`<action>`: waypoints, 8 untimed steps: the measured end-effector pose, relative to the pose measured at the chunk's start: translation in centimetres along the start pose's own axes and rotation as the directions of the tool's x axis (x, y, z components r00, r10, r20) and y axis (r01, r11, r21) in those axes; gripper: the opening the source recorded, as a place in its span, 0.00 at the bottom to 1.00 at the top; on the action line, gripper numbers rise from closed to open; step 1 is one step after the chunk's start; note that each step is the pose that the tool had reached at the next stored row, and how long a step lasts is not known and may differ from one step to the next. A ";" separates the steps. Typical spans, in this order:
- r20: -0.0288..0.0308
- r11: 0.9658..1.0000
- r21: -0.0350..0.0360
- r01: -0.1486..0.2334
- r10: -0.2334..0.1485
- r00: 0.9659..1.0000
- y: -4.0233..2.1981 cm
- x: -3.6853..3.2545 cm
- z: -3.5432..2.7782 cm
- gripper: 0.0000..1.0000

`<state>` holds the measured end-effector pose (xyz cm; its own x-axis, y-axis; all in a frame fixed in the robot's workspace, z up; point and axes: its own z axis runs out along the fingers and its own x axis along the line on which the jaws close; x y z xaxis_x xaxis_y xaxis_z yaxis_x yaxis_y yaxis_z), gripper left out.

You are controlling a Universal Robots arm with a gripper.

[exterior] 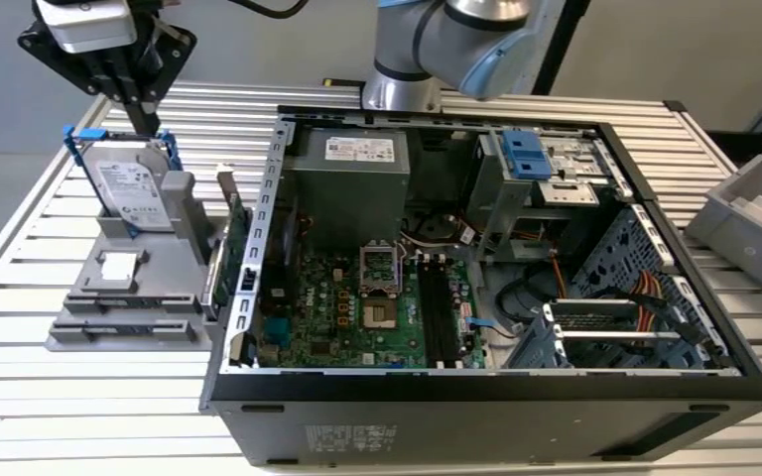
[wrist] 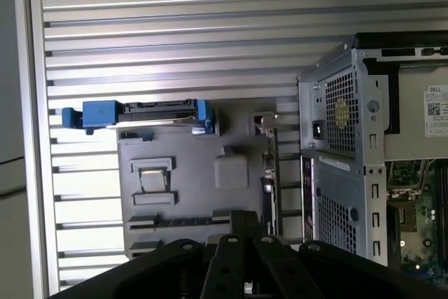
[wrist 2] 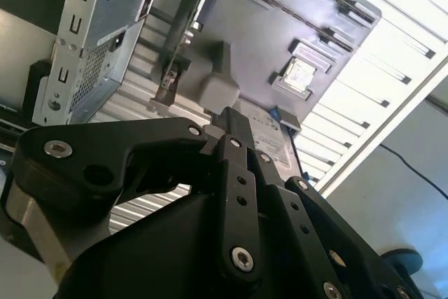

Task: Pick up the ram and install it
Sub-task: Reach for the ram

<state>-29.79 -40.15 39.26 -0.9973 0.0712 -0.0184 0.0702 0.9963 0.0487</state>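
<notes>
My hand (exterior: 148, 125) hangs closed and empty over the grey fixture (exterior: 106, 297); the ram, which I can't pick out, should be light, stiff, fragile: pinch its edges.

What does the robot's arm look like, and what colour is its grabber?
The arm is a thick, round silver tube with a light blue cap on its joint. The gripper has a pale grey body and a thin black claw. In both wrist views the claw is made of jointed black bars dotted with shiny round bolts. A black cable curves away nearby.
</notes>
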 end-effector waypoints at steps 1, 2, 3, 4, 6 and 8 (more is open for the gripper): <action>0.000 1.000 0.000 0.000 0.000 1.000 -0.02 0.20 0.00 0.00; 0.000 1.000 0.000 0.000 0.000 1.000 -0.04 0.39 -0.01 0.00; 0.000 1.000 0.000 0.000 0.000 1.000 -0.06 0.58 -0.02 0.00; 0.000 1.000 0.000 0.000 0.000 1.000 -0.08 0.79 -0.02 0.00; 0.000 1.000 0.000 0.000 0.000 1.000 -0.12 1.22 -0.03 0.00; 0.000 1.000 0.000 0.000 0.000 1.000 -0.17 1.70 -0.03 0.00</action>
<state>-31.49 -40.20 39.25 -0.9973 0.0712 -0.0184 0.0702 0.9963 0.0487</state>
